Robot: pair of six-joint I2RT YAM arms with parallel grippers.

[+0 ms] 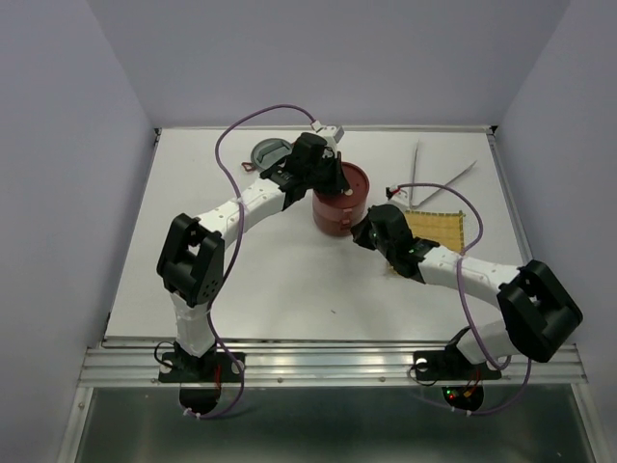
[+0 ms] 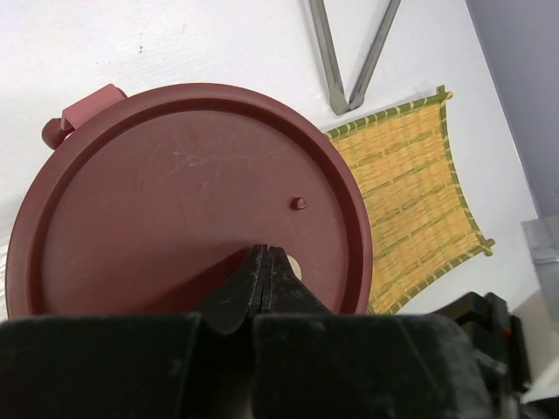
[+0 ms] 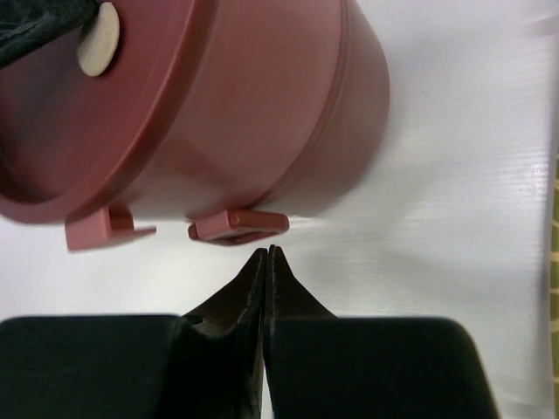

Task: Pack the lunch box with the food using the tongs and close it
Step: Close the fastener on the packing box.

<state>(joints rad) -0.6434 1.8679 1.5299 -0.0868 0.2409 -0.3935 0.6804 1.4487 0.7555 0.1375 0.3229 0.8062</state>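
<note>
Closed left jaws above lidded lunch box [image 2: 175, 201]; tongs [image 2: 325, 52] beyond.

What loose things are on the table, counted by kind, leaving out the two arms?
Dark-red lunch box, stacked with its lid on: 1
Silver tongs: 1
Yellow woven mat: 1
Grey round item, partly hidden at the back: 1
Total: 4
</note>
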